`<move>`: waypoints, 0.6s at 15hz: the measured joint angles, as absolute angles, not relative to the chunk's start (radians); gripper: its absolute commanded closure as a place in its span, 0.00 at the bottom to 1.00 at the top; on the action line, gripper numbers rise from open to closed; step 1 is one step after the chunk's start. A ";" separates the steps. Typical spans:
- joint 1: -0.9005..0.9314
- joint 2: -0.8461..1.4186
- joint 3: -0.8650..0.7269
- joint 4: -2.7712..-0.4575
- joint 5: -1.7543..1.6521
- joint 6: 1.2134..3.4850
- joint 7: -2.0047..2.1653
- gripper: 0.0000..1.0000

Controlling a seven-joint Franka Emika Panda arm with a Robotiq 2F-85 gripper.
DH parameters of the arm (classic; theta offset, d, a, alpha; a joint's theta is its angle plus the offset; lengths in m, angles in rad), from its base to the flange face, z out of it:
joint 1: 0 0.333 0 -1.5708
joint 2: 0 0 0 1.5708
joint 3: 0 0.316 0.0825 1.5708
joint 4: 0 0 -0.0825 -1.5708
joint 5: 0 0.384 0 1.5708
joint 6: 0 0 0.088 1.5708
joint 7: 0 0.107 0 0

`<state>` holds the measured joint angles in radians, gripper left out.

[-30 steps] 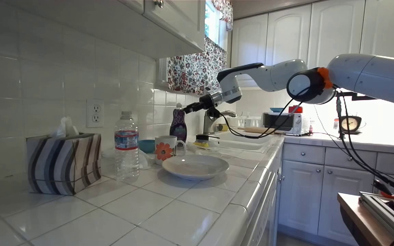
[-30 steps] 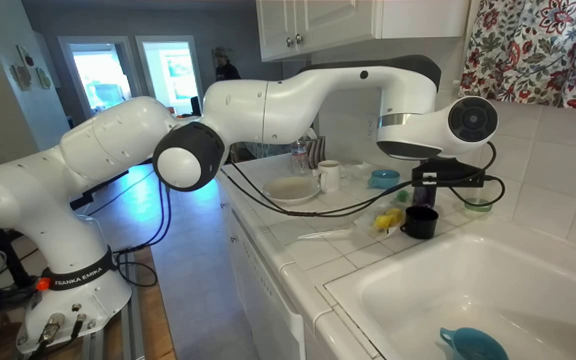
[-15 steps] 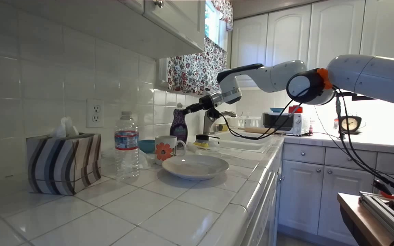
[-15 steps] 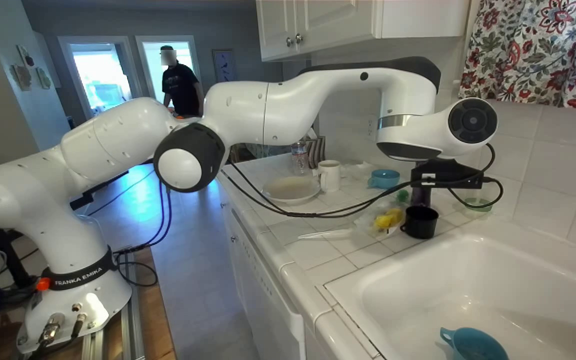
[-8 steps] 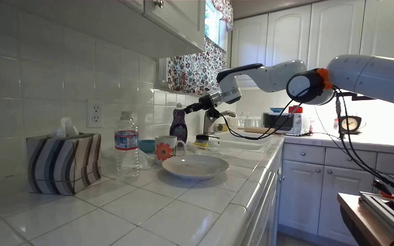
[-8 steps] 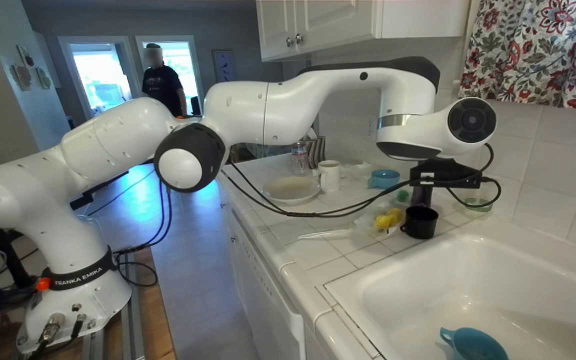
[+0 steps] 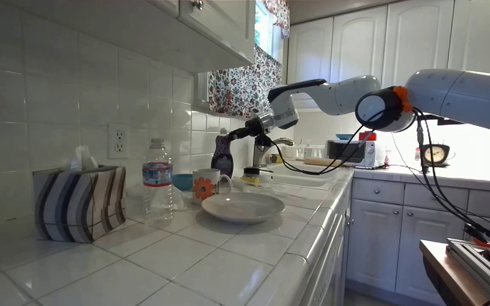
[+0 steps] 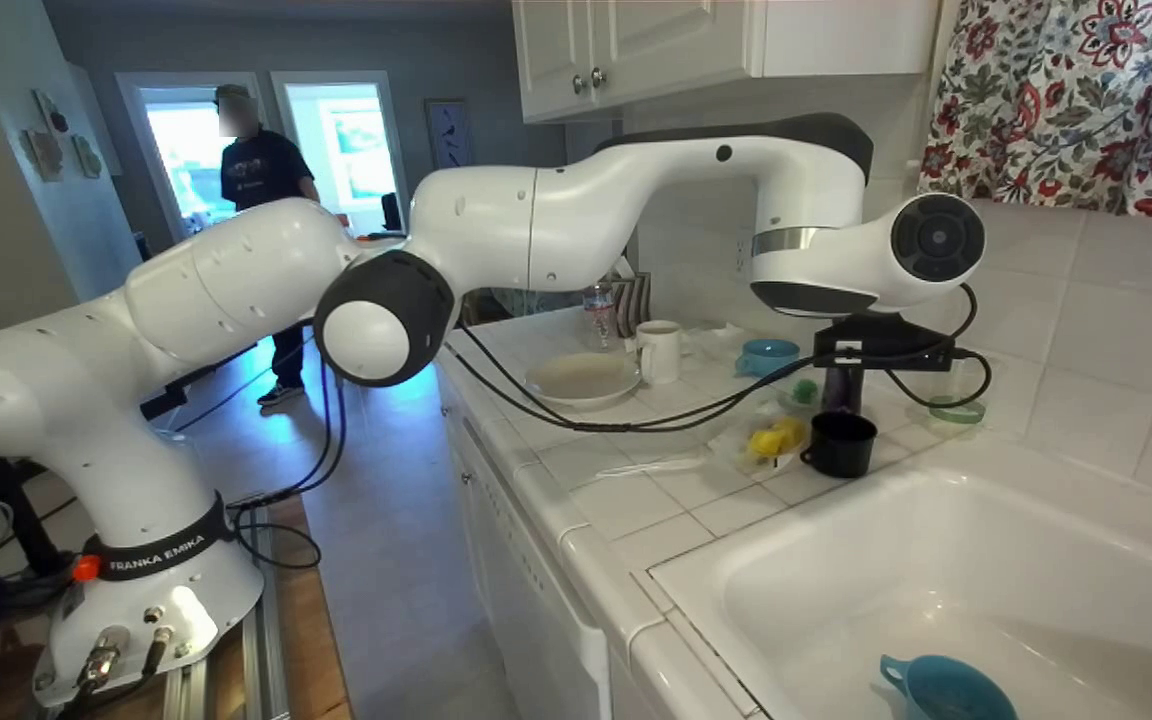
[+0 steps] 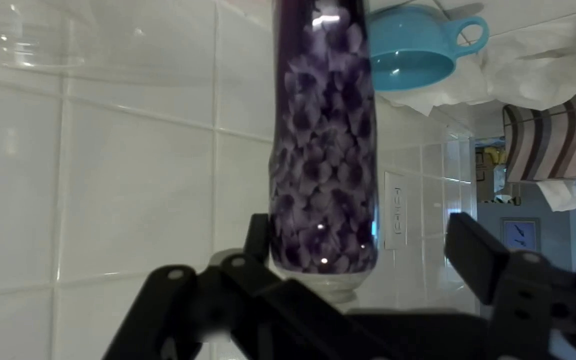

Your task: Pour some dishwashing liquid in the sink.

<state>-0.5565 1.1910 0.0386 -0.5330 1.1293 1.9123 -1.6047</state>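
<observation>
The dishwashing liquid, a purple bottle point(image 7: 222, 158) with a pale cap, stands upright on the tiled counter beside the wall. In the wrist view the patterned upper part of this bottle point(image 9: 324, 165) lies between the fingers of my gripper point(image 9: 365, 244). The finger on the left point(image 9: 257, 237) is against or very near the bottle's side; a wide gap separates the other finger point(image 9: 473, 257) from it. So the jaws are open around the neck end. In an exterior view the wrist and a black mug hide parts of the bottle point(image 8: 843, 390). The white sink point(image 8: 1036, 530) is nearby.
Close to the bottle are the black mug point(image 8: 841, 445), a yellow sponge point(image 8: 778, 438), a blue cup point(image 8: 767, 357), a flowered mug point(image 7: 204, 187) and a plate point(image 7: 243, 208). A water bottle point(image 7: 157, 182) and tissue box point(image 7: 79, 202) stand farther along. Another blue cup point(image 8: 951, 688) is in the sink.
The wrist and gripper have shifted slightly to the left in an exterior view, while the bottle stays standing in place. In the background a person has walked leftward.
</observation>
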 measured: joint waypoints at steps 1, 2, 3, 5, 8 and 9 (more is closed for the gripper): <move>-0.556 1.193 0.039 -0.531 1.129 1.912 -1.604 0.50; -0.556 1.194 0.039 -0.531 1.129 1.912 -1.603 0.58; -0.556 1.195 0.039 -0.531 1.129 1.912 -1.602 0.64; -0.557 1.196 0.039 -0.531 1.129 1.912 -1.601 0.75; -0.558 1.197 0.037 -0.531 1.129 1.912 -1.601 0.79; -0.559 1.197 0.036 -0.531 1.129 1.912 -1.600 0.80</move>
<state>-0.5588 1.1969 0.0361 -0.5305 1.1294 1.9123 -1.5996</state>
